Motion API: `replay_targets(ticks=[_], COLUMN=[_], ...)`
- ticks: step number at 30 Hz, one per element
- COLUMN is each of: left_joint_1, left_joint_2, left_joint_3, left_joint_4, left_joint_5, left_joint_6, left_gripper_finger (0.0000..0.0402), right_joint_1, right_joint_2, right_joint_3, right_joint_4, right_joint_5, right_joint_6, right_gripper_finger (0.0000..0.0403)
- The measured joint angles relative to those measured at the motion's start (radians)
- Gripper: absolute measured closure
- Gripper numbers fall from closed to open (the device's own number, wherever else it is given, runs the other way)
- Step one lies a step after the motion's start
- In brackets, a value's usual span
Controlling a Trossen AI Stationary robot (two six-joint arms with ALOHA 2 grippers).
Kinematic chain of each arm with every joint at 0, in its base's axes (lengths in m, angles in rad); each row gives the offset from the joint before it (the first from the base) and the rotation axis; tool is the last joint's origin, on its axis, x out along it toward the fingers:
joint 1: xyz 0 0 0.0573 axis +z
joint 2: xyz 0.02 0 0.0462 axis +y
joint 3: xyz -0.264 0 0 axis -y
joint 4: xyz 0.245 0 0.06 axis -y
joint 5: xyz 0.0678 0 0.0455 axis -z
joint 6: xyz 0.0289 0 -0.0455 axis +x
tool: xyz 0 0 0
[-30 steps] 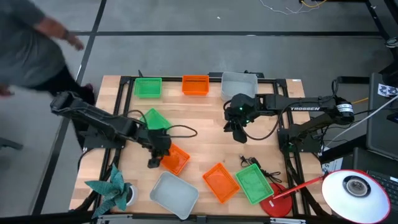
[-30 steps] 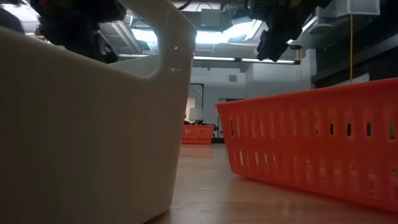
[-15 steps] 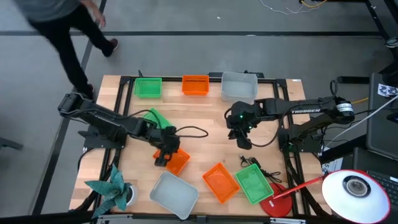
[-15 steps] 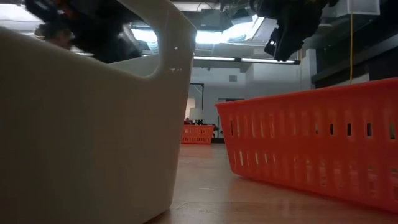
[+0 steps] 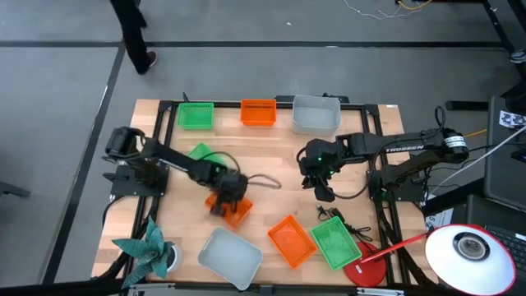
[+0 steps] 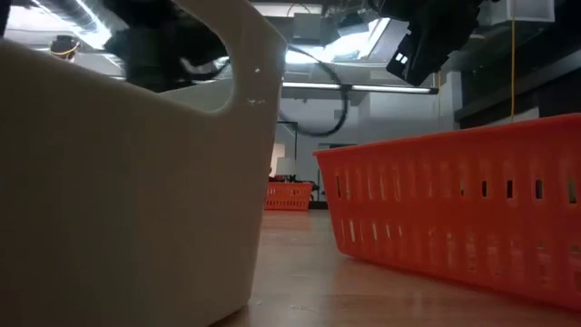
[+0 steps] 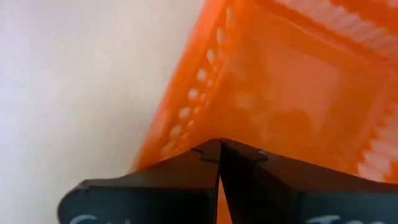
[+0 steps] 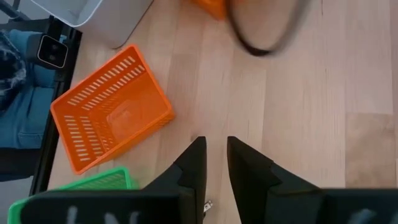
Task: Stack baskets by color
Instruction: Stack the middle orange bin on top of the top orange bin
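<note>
Along the far edge stand a green basket [image 5: 196, 115], an orange basket [image 5: 258, 112] and a pale grey basket [image 5: 316, 113]. Another green basket [image 5: 202, 153] lies beside my left arm. My left gripper [image 5: 223, 205] is shut and points down over the left side of a mid-table orange basket [image 5: 237, 214]. Near the front edge sit a grey basket [image 5: 230, 256], an orange basket [image 5: 291, 240] and a green basket [image 5: 335, 243]. My right gripper [image 5: 322, 191] hangs open above bare wood, with nothing between its fingers [image 8: 200, 149]. My left gripper's shut fingertips [image 7: 219, 144] come from above, pointing down at the perforated side wall [image 7: 186, 115] of the mid-table orange basket. I cannot tell whether they touch it. The basket rests on the table.
A teal-leaved plant in a white pot sits at the near left corner. A red lamp base [image 5: 366, 270] with its white head [image 5: 470, 247] and a black cable [image 5: 335, 217] are at the near right. A person's legs [image 5: 131, 29] show beyond the far left corner. Bare wood lies mid-table.
My left gripper has swung toward the table's right edge and down, from beside the mid-table orange basket to over its left side, rolling its wrist and staying shut. My right gripper has edged toward the near edge. The person has walked away from the table's left side.
</note>
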Motion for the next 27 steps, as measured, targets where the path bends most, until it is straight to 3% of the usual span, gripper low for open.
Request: replay_targets(ticks=[6,9,13,18,22,27], left_joint_1=[0.169,0.240,0.271,0.249,0.213,0.172], left_joint_2=[0.019,0.019,-0.018,-0.088,-0.139,-0.219], left_joint_3=[0.128,0.182,0.255,0.373,0.424,0.406], left_joint_4=[0.003,-0.055,-0.148,-0.470,-0.758,-1.027], left_joint_5=[-0.350,-0.437,-0.335,-0.172,-0.114,-0.115], left_joint_6=[0.154,0.153,0.095,-0.116,-0.261,-0.404], left_gripper_finger=[0.0401,0.0401,0.0401,0.0401,0.0401,0.0401], right_joint_1=[0.004,0.005,0.005,0.005,0.004,0.004], right_joint_2=[0.000,0.000,0.000,0.000,0.001,0.002], right_joint_3=[0.000,0.000,0.000,0.000,0.000,0.000], right_joint_4=[0.001,0.001,0.002,0.035,0.186,0.447], right_joint_5=[0.003,0.004,0.026,0.075,0.219,0.331], right_joint_6=[0.003,0.017,0.040,0.049,0.038,-0.106], right_gripper_finger=[0.0339,0.0339,0.0339,0.0339,0.0339,0.0339])
